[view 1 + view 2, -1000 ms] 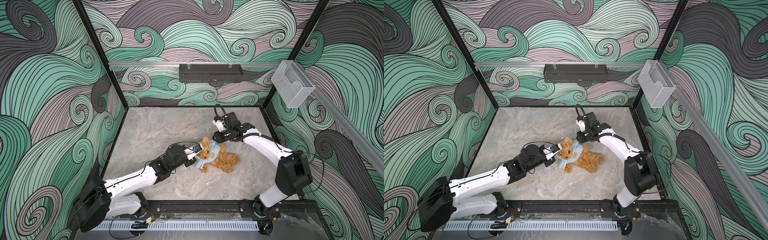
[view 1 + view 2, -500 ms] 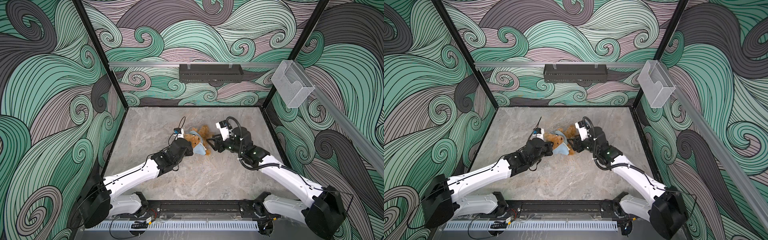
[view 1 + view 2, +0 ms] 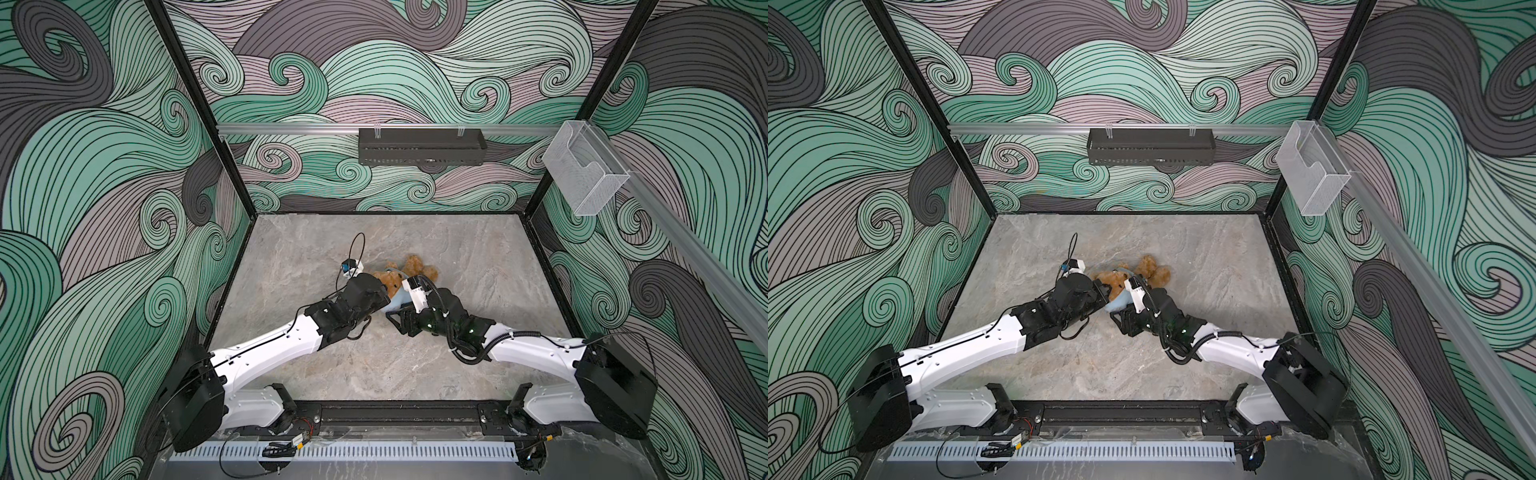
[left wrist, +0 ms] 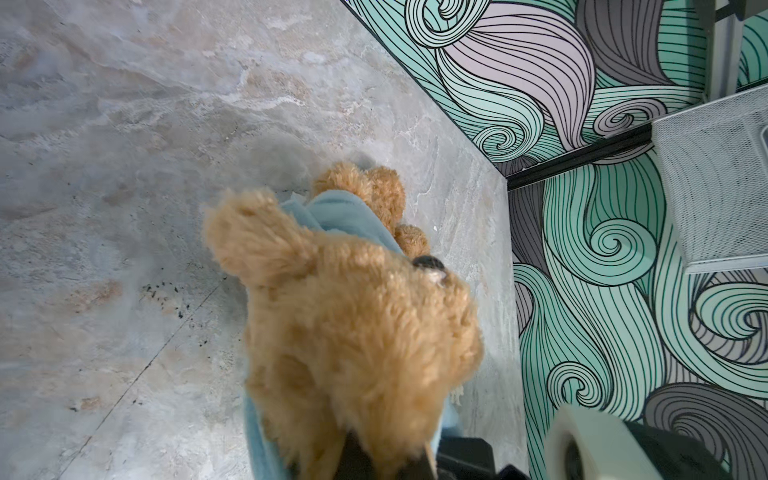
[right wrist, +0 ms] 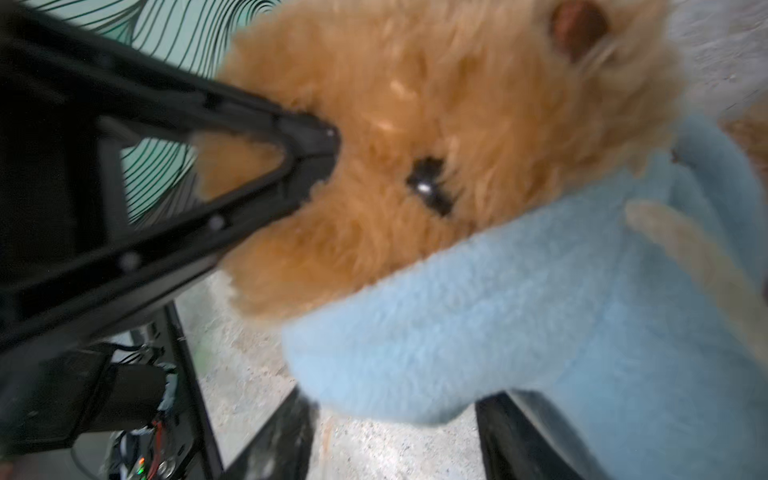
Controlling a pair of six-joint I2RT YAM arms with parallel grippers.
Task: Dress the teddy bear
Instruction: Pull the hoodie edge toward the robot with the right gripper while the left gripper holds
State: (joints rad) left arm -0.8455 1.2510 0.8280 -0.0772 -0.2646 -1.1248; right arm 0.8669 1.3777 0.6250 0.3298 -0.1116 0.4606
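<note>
The teddy bear (image 3: 411, 268) (image 3: 1148, 268) has golden-brown fur and wears a light blue shirt (image 3: 395, 302) (image 3: 1116, 304) bunched round its neck and chest. My left gripper (image 3: 384, 293) (image 3: 1106, 294) is shut on the fur of its head, shown as black fingertips (image 5: 309, 145) pinching beside its eye. The head (image 4: 353, 324) fills the lower middle of the left wrist view and hides most of the left gripper (image 4: 386, 455); the legs point toward the back wall. My right gripper (image 3: 398, 319) (image 5: 395, 436) is open just below the shirt's (image 5: 519, 311) hem, holding nothing.
A black wire basket (image 3: 422, 145) hangs on the back wall. A white wire-mesh bin (image 3: 582, 174) is mounted on the right rail. Patterned walls close the marble table (image 3: 478, 257) on three sides, and a black rail (image 3: 399, 409) runs along the front.
The left gripper turned the bear by its head. The right arm swung from behind the bear to its near side and now sits under the shirt with wider jaws.
</note>
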